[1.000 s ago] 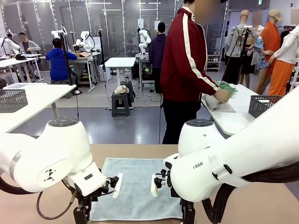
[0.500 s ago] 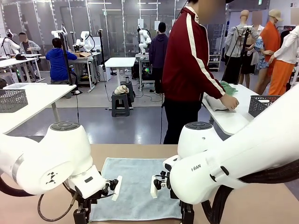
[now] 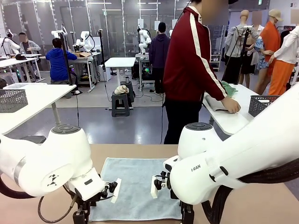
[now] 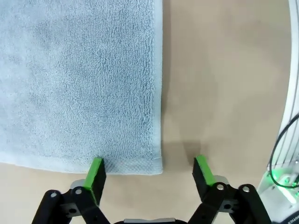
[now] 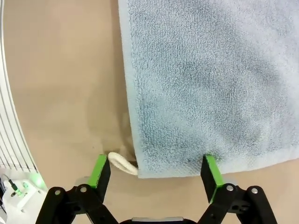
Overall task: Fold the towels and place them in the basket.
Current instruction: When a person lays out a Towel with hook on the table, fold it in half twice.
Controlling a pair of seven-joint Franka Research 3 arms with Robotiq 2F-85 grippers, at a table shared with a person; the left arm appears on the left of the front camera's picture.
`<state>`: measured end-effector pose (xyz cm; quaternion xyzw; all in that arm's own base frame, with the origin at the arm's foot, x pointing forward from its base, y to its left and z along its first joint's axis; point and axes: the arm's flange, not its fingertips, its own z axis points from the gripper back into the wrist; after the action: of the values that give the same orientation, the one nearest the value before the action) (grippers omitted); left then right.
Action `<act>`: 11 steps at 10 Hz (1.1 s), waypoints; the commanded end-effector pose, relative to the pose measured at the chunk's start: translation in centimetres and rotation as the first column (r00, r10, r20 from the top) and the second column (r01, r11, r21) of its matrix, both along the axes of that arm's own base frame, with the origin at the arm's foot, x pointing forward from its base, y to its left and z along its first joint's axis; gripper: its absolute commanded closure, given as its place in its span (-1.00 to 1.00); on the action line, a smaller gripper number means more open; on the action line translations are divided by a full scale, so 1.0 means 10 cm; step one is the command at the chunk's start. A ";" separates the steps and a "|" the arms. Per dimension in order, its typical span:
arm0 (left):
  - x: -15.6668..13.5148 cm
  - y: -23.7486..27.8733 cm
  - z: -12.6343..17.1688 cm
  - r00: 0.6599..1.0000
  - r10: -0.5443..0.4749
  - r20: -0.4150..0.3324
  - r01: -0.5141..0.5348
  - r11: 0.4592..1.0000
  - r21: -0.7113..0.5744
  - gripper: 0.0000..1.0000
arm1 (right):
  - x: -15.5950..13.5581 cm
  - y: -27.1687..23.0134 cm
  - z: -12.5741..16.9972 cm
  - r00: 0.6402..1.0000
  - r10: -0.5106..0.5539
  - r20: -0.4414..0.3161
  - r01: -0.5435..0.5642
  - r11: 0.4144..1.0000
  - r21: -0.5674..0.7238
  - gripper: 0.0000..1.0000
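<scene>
A pale blue-grey towel (image 3: 135, 186) lies flat on the tan table between my two arms. In the left wrist view my left gripper (image 4: 149, 171) is open just above the table, and its green pads straddle one near corner of the towel (image 4: 79, 79). In the right wrist view my right gripper (image 5: 155, 171) is open over the other near corner of the towel (image 5: 205, 79), where a small white loop tag (image 5: 122, 164) sticks out. A dark grey lattice basket (image 3: 264, 105) stands on the white table at the far right.
A person in a red jacket (image 3: 191, 60) stands beyond the table with one hand pressed on more towels (image 3: 224, 100) on the white side table (image 3: 229, 122). A similar basket (image 3: 12, 99) sits on the left table. Bare tabletop (image 4: 224, 79) flanks the towel.
Both arms have sunk a little toward the towel's near corners. The person's hand has moved down onto the towels on the side table.
</scene>
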<state>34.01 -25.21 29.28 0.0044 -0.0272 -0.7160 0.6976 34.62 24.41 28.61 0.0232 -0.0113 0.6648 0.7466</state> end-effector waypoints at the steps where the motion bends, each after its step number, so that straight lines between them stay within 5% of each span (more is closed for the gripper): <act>1: -0.11 0.10 -0.05 0.999 -0.025 0.042 0.025 1.000 0.004 -0.61 | 0.00 -0.03 -0.07 0.999 0.019 0.028 -0.019 1.000 0.007 -0.61; 4: -0.11 0.10 -0.02 0.999 -0.028 0.044 0.027 1.000 0.004 -0.61 | 0.00 -0.04 -0.06 0.999 0.012 0.035 -0.013 1.000 0.008 -0.61; 5: -0.11 0.10 -0.02 0.999 -0.030 0.044 0.030 1.000 0.011 -0.22 | 0.00 -0.05 -0.05 0.999 0.004 0.032 -0.005 1.000 0.012 -0.23; 10: -0.09 0.08 0.06 0.999 -0.026 0.040 0.026 1.000 0.013 -0.11 | 0.03 -0.04 -0.04 1.000 0.003 0.028 -0.003 1.000 0.004 -0.31; 11: -0.08 0.08 0.06 0.999 -0.024 0.033 0.024 1.000 0.019 0.26 | 0.04 -0.04 -0.03 1.000 0.002 0.023 -0.002 1.000 0.005 0.09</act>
<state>34.14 -25.38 29.82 0.0121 -0.0348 -0.7203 0.6927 35.11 24.30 28.98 0.0190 -0.0264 0.6621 0.7487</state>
